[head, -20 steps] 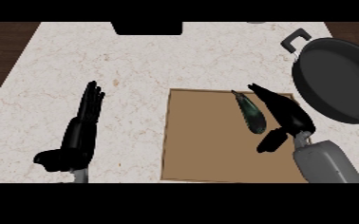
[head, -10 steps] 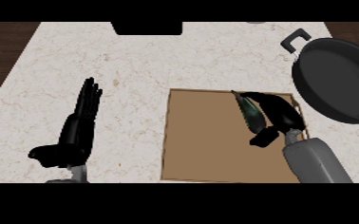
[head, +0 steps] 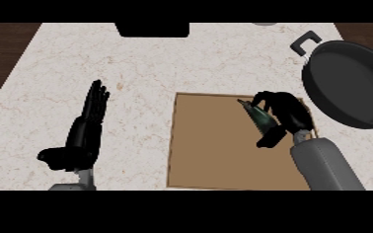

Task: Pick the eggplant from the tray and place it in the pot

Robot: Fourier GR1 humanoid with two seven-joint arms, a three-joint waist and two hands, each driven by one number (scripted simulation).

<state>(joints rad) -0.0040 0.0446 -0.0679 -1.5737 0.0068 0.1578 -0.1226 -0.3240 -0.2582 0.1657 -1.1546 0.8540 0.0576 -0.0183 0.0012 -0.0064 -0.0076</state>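
The dark green eggplant (head: 258,116) lies on the right part of the brown tray (head: 211,148), its stem end pointing up and left. My right hand (head: 285,112) covers its right side, fingers curled over it and thumb (head: 270,137) below it. Most of the eggplant's far side is hidden by the hand. The dark pot (head: 344,81) stands at the right edge of the counter, its handle (head: 304,42) toward the back. My left hand (head: 82,133) rests open on the counter at the left, fingers straight and pointing away.
A black block (head: 152,29) sits at the counter's back edge. Dark wood floor (head: 15,39) shows past the counter's left edge. The pale speckled counter (head: 146,79) stretches between the left hand and the tray.
My right hand has moved left and closed over the eggplant, fingers curling from spread to wrapped. The left hand has barely shifted.
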